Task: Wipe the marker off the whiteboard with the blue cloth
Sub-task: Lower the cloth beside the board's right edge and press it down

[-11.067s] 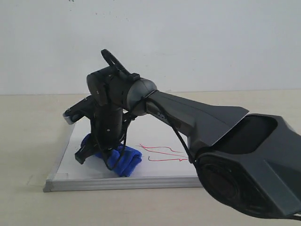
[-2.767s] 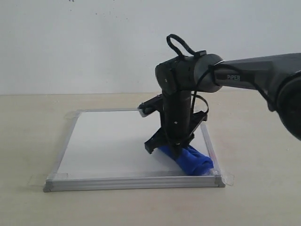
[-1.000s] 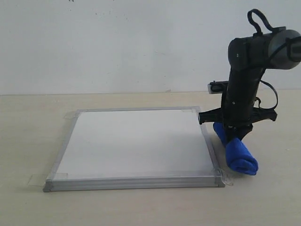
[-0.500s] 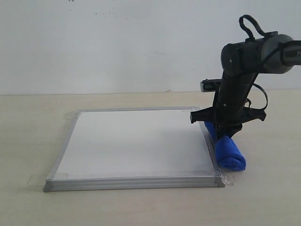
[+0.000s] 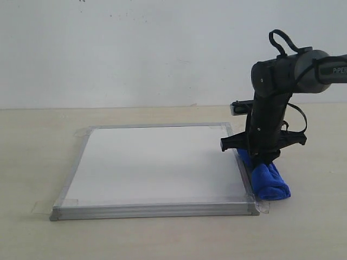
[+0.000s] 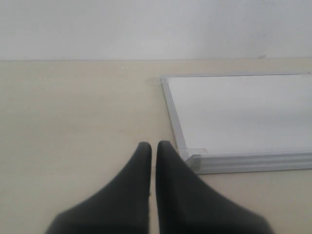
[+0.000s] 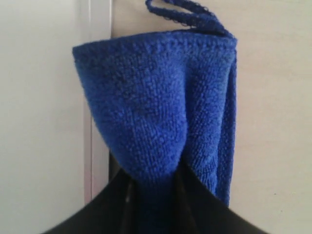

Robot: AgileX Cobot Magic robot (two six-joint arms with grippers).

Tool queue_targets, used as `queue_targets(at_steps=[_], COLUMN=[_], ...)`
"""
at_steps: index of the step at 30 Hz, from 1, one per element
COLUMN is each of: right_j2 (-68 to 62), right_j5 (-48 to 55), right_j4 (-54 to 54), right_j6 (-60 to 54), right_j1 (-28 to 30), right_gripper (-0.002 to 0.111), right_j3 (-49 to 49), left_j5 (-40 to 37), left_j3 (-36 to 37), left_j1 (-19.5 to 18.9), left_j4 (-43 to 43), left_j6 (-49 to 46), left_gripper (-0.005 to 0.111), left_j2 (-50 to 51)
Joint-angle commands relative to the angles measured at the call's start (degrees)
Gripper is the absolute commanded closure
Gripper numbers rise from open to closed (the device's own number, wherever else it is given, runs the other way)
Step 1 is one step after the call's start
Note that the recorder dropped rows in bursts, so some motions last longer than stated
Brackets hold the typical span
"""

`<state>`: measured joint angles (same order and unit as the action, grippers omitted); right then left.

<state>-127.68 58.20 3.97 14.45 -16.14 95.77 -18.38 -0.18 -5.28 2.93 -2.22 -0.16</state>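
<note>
The beige table (image 5: pixel 32 162) carries the whiteboard (image 5: pixel 157 162), the blue cloth (image 5: pixel 270 181) beside its right edge

A robotics lab bench: a bare beige table (image 5: pixel 32 162) carries a whiteboard (image 5: pixel 157 162) taped at its corners, a blank white wall (image 5: pixel 135 49) rises behind the whiteboard, 1 of the robot's 2 black arms beside it.

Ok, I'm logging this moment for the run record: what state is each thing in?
whiteboard: lying flat, surface blank.
blue cloth: bunched, gripped, at whiteboard's right edge.
right gripper: shut on blue cloth.
left gripper: shut, empty.
</note>
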Motion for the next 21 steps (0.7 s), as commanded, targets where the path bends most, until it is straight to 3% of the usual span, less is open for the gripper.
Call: queue_targets(at_steps=[1, 21], right_j2=[0.36, 0.36], right_j5=[1.12, 1.01], right_j4=[1.63, -2.31], right_j6=[0.41, 1.73], right_j1=[0.22, 0.22], right_gripper=[0.108, 0.108], right_j3=[-0.43, -0.43], left_j5=[0.36, 0.36], left_j3=[0.18, 0.18], left_j1=[0.46, 0.46], left_j4=[0.67, 0.67], left_j6=[-0.26, -0.26], left_gripper=[0.103, 0.103], left_j2=[0.16, 0.16])
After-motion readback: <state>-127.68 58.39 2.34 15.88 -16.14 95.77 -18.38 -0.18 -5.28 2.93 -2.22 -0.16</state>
